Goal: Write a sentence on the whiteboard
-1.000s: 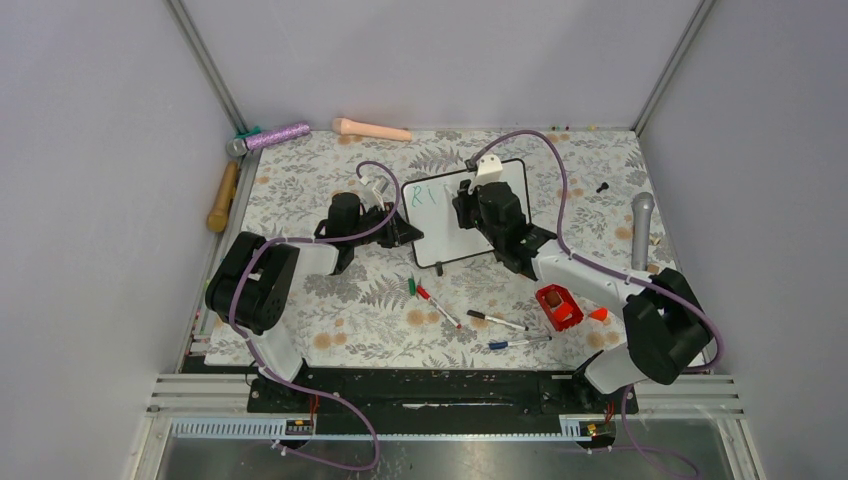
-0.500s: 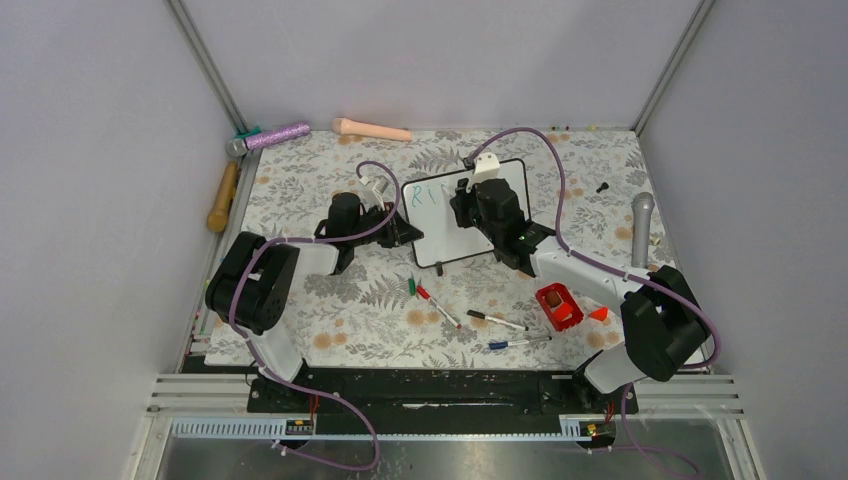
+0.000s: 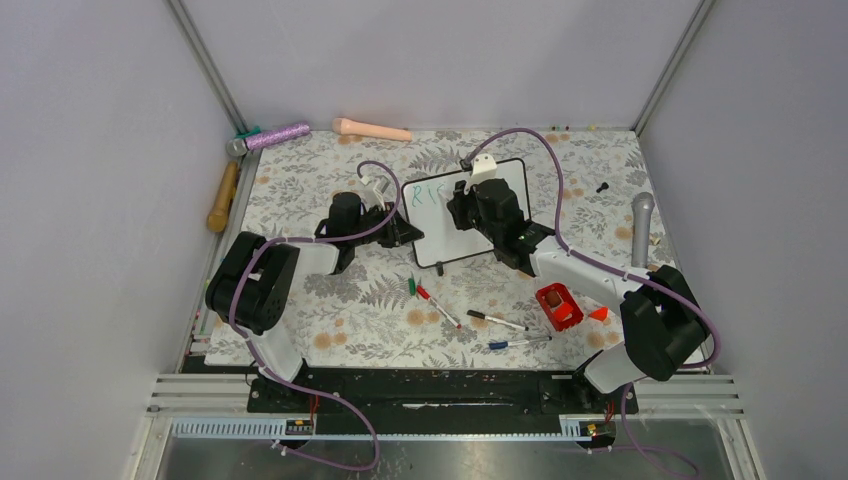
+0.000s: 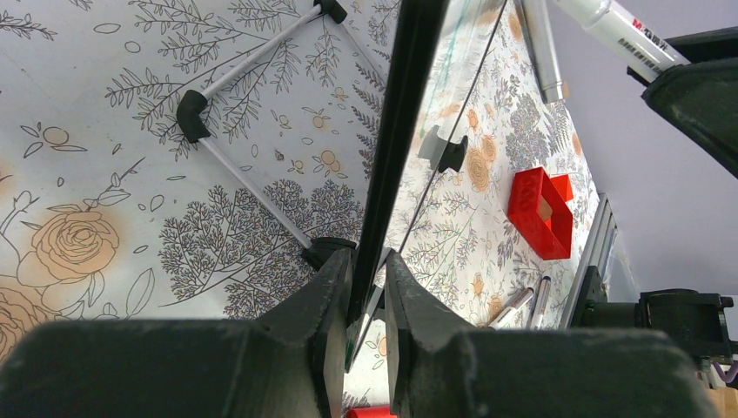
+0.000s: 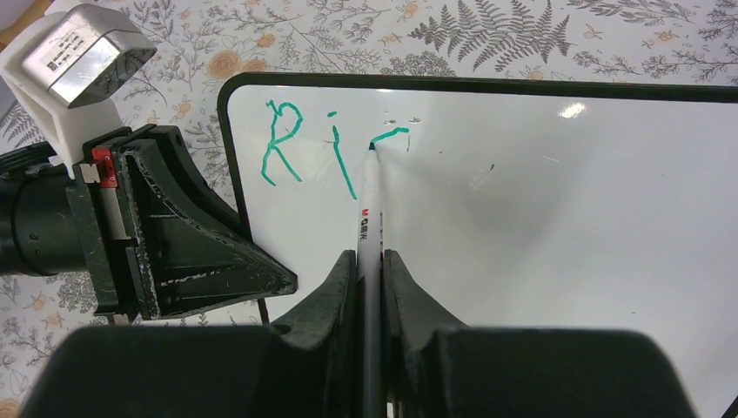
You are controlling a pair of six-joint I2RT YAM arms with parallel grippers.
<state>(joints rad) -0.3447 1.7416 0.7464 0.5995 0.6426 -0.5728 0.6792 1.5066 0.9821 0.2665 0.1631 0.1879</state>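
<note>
The whiteboard [image 3: 440, 235] lies tilted at the table's middle, also in the right wrist view [image 5: 557, 226] and edge-on in the left wrist view [image 4: 396, 131]. My left gripper [image 4: 367, 279] is shut on its left edge [image 3: 408, 232]. My right gripper [image 5: 370, 270] is shut on a white marker [image 5: 369, 205] whose tip touches the board. The sentence [image 5: 335, 148] reads green "Ri" plus the top stroke of a third letter. In the top view the right gripper [image 3: 478, 205] hangs over the board's middle, and the writing [image 3: 430, 188] sits at the upper left.
Several loose markers [image 3: 497, 321] and a red box [image 3: 558, 306] lie in front of the board. A grey microphone [image 3: 640, 230] lies right, a purple one [image 3: 270, 136], a peach handle [image 3: 370, 128] and a wooden stick [image 3: 222, 196] at the back left.
The right gripper has shifted slightly left with the marker, at work on the green stroke after "Ri". The left gripper has kept hold of the board.
</note>
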